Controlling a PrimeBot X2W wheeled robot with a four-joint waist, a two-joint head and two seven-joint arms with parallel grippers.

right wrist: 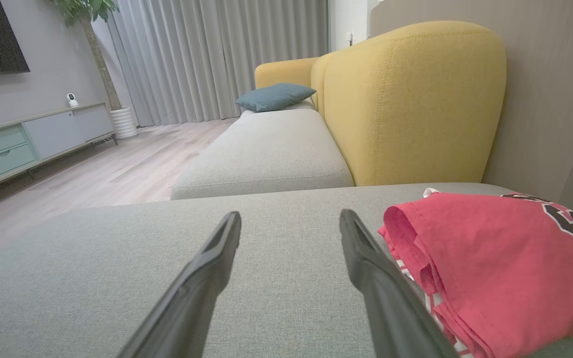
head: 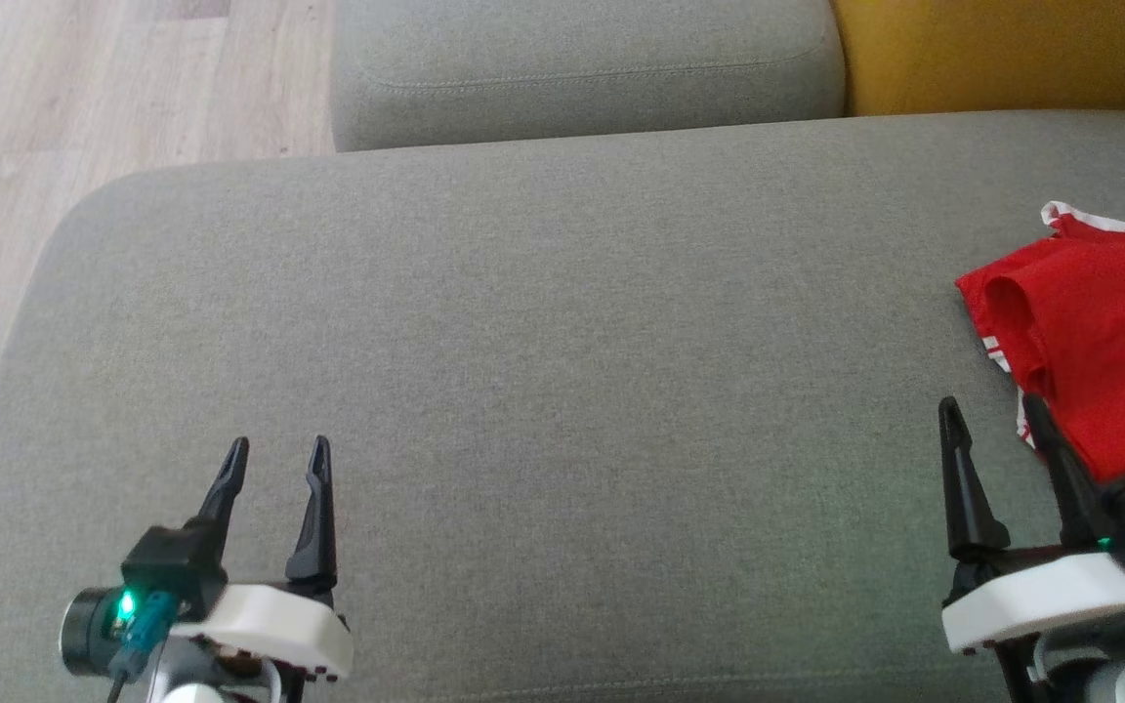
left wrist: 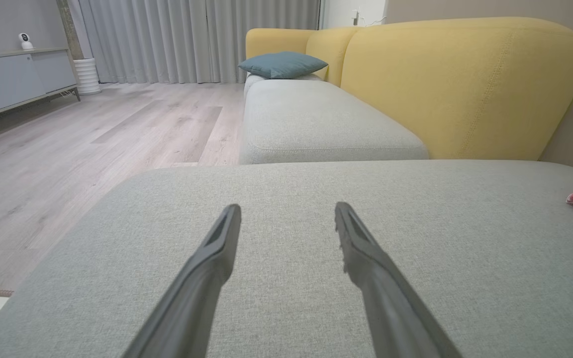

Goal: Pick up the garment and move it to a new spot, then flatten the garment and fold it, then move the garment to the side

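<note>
A red fabric garment with white trim (head: 1100, 332) lies in folded layers at 3 o'clock on the grey woven sofa seat (head: 562, 342). The left gripper (head: 279, 447) at 7 o'clock and the right gripper (head: 990, 405) at 5 o'clock, just beside the garment, both gape wide and empty. The set-aside step looks done; any further move falls to the right gripper.

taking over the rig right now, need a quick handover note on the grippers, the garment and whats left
Left gripper: open, empty, over the bare grey seat cushion.
Right gripper: open, empty, near the cushion's right end.
Red garment: lying in doubled-over layers at that right end, partly cut off in the head view, just beside the right fingers.
Done: unclear. It may already be folded and set aside, or not yet touched.
Left: if untouched, pick up, move, flatten, fold, set aside.
</note>
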